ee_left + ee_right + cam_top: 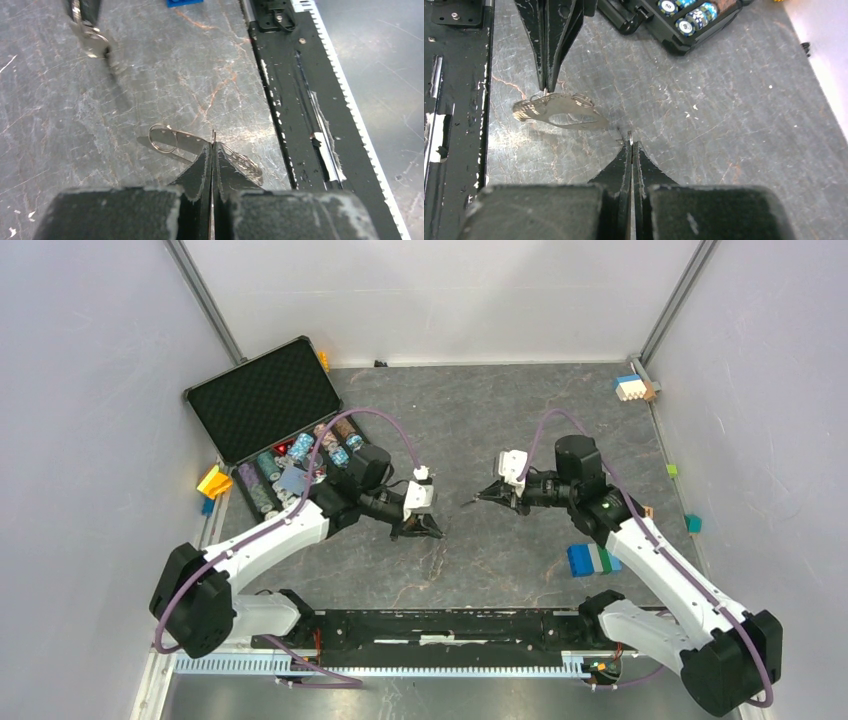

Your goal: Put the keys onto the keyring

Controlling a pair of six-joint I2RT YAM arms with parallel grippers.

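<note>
table [480,420]: dark grey stone-look top, slight sheen, fine scratches, rust-coloured veins.
keyring [539,106]: flat grey-tan metal, shiny, pierced with small holes.
key [92,41]: bright silver metal, glossy.
left gripper [211,150]: matt black fingers, edges worn pale.
right gripper [630,147]: matt black fingers, chipped edges.
rail [300,100] at the near edge: black painted metal, scuffed white.
case lid [265,400]: black dimpled foam, matt.

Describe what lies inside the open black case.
Rows of poker chips stand in the lower half of the black case; the upper half shows only dark foam. The left arm covers part of the lower half, so what lies there cannot be seen.
</note>
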